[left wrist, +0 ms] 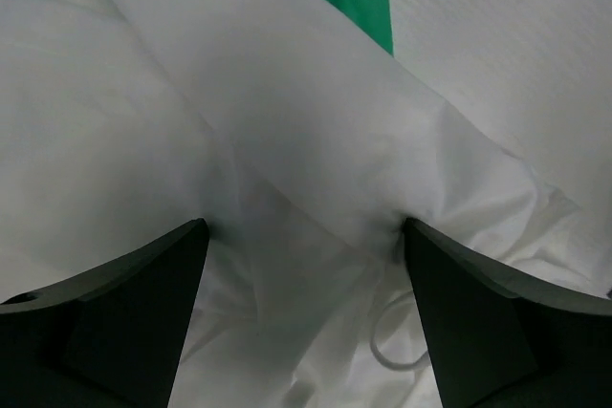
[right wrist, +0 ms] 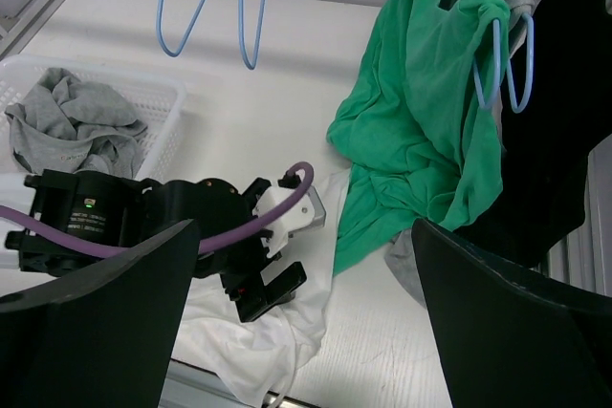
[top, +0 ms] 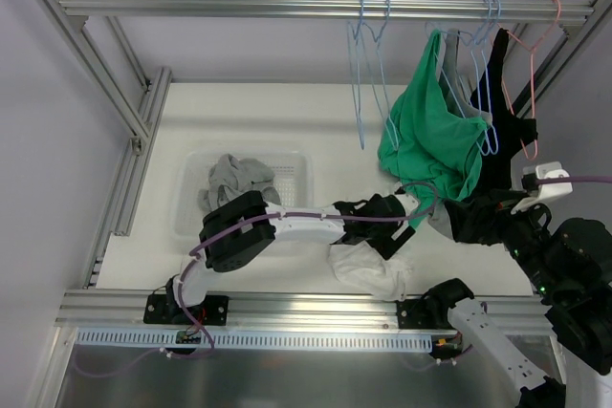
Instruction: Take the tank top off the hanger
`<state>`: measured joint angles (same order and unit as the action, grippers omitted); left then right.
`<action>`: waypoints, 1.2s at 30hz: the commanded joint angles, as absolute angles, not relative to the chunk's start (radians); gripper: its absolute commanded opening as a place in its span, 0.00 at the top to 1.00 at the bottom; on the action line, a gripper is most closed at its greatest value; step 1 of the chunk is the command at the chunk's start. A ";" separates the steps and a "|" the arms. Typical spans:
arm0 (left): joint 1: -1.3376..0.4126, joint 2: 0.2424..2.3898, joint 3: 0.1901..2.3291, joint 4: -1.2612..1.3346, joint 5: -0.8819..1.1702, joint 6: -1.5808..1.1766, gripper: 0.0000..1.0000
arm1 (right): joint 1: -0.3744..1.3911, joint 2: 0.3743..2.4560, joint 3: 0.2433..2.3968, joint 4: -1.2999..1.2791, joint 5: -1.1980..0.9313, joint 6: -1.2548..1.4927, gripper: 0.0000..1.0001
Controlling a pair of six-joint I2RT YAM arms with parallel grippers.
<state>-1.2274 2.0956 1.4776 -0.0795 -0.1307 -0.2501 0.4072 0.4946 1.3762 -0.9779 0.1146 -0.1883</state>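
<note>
A green tank top [top: 430, 136] hangs half slipped from a blue hanger [top: 486, 102] on the rail, its lower part reaching the table; it also shows in the right wrist view [right wrist: 421, 131]. A white garment [top: 368, 269] lies crumpled on the table near the front edge. My left gripper [top: 384, 226] is low over it, jaws wide open, with white cloth [left wrist: 287, 121] between the fingers. My right gripper [top: 469, 217] is open and empty at the right, below the hanging clothes; in its own view it [right wrist: 306, 226] looks down on the left gripper.
A black tank top [top: 502, 112] hangs on a pink hanger [top: 531, 74], with a grey garment [top: 457, 74] beside it. Two empty blue hangers [top: 368, 64] hang from the rail [top: 287, 7]. A white basket [top: 296, 164] holds grey clothes [top: 234, 179].
</note>
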 commanded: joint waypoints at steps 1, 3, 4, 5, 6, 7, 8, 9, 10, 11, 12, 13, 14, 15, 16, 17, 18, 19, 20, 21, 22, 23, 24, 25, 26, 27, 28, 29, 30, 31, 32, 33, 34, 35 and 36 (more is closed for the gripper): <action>-1.250 2.135 1.513 -0.072 -0.129 -0.227 0.17 | 0.403 0.482 1.373 -0.982 0.103 -0.209 0.01; -1.258 2.140 1.503 -0.077 -0.144 -0.232 0.28 | 0.403 0.479 1.371 -0.983 0.109 -0.218 0.00; -1.261 2.135 1.490 -0.077 -0.147 -0.233 0.43 | 0.403 0.480 1.368 -0.983 0.110 -0.219 0.00; -1.262 2.126 1.482 -0.077 -0.152 -0.238 0.49 | 0.403 0.479 1.368 -0.985 0.115 -0.221 0.01; -1.262 2.122 1.474 -0.075 -0.156 -0.239 0.55 | 0.403 0.479 1.365 -0.985 0.114 -0.221 0.01; -1.264 2.114 1.460 -0.078 -0.166 -0.239 0.60 | 0.402 0.480 1.365 -0.983 0.114 -0.224 0.00; -1.264 2.106 1.453 -0.078 -0.172 -0.239 0.70 | 0.403 0.482 1.364 -0.983 0.110 -0.224 0.00; -1.264 2.089 1.445 -0.078 -0.175 -0.239 0.75 | 0.403 0.485 1.362 -0.983 0.109 -0.224 0.01; -1.264 2.080 1.434 -0.078 -0.184 -0.238 0.83 | 0.402 0.489 1.362 -0.982 0.107 -0.225 0.01; -1.264 2.062 1.430 -0.077 -0.186 -0.238 0.88 | 0.403 0.491 1.361 -0.982 0.106 -0.227 0.01; -1.264 2.053 1.425 -0.078 -0.189 -0.235 0.94 | 0.402 0.494 1.361 -0.980 0.104 -0.227 0.01; -1.264 2.043 1.417 -0.080 -0.195 -0.236 0.98 | 0.402 0.495 1.359 -0.982 0.103 -0.227 0.00; -1.264 2.019 1.413 -0.080 -0.198 -0.238 1.00 | 0.403 0.495 1.358 -0.980 0.103 -0.227 0.00; -1.264 2.004 1.408 -0.083 -0.202 -0.239 1.00 | 0.403 0.497 1.356 -0.979 0.103 -0.227 0.00; -1.264 1.988 1.396 -0.084 -0.206 -0.241 1.00 | 0.403 0.495 1.355 -0.979 0.104 -0.229 0.01; -1.264 1.953 1.388 -0.086 -0.215 -0.244 1.00 | 0.403 0.495 1.355 -0.979 0.106 -0.229 0.01; -1.264 1.933 1.381 -0.084 -0.219 -0.244 1.00 | 0.403 0.495 1.356 -0.979 0.107 -0.229 0.01; -1.264 1.912 1.364 -0.086 -0.225 -0.244 1.00 | 0.403 0.494 1.358 -0.980 0.107 -0.230 0.01; -1.264 1.872 1.355 -0.089 -0.241 -0.245 1.00 | 0.403 0.492 1.358 -0.979 0.110 -0.230 0.00; -1.264 1.852 1.345 -0.089 -0.247 -0.245 1.00 | 0.402 0.492 1.358 -0.980 0.110 -0.230 0.01; -1.264 1.830 1.329 -0.089 -0.255 -0.244 1.00 | 0.402 0.492 1.359 -0.980 0.110 -0.232 0.00; -1.264 1.792 1.319 -0.094 -0.262 -0.241 1.00 | 0.403 0.492 1.359 -0.979 0.112 -0.230 0.01; -1.264 1.773 1.312 -0.095 -0.284 -0.241 1.00 | 0.402 0.492 1.359 -0.979 0.113 -0.230 0.00; -1.264 1.755 1.295 -0.097 -0.293 -0.239 1.00 | 0.402 0.494 1.359 -0.979 0.110 -0.230 0.00; -1.264 1.721 1.287 -0.103 -0.304 -0.241 1.00 | 0.403 0.492 1.359 -0.979 0.110 -0.230 0.00; -1.264 1.707 1.278 -0.101 -0.316 -0.239 0.99 | 0.402 0.492 1.359 -0.980 0.109 -0.229 0.00; -1.264 1.694 1.260 -0.104 -0.324 -0.241 0.97 | 0.403 0.494 1.359 -0.980 0.109 -0.227 0.01; -1.264 1.671 1.250 -0.106 -0.328 -0.244 0.96 | 0.403 0.492 1.358 -0.980 0.106 -0.229 0.00; -1.264 1.663 1.244 -0.107 -0.333 -0.245 0.96 | 0.403 0.492 1.358 -0.977 0.106 -0.226 0.01; -1.264 1.657 1.229 -0.107 -0.337 -0.247 0.96 | 0.402 0.492 1.359 -0.979 0.106 -0.224 0.01; -1.264 1.649 1.223 -0.109 -0.336 -0.253 0.96 | 0.403 0.492 1.358 -0.977 0.104 -0.224 0.01; -1.264 1.648 1.218 -0.109 -0.334 -0.256 0.97 | 0.403 0.491 1.356 -0.976 0.101 -0.221 0.01; -1.264 1.649 1.209 -0.109 -0.328 -0.264 0.96 | 0.403 0.491 1.356 -0.976 0.101 -0.221 0.01; -1.264 1.649 1.206 -0.110 -0.328 -0.268 0.96 | 0.403 0.491 1.358 -0.974 0.098 -0.219 0.01; -1.264 1.651 1.201 -0.109 -0.324 -0.275 0.93 | 0.403 0.491 1.358 -0.974 0.097 -0.218 0.00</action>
<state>-1.2572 1.6680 1.2224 -0.0978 -0.3004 -0.2485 0.4072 0.4858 1.3567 -0.9958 0.1104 -0.2142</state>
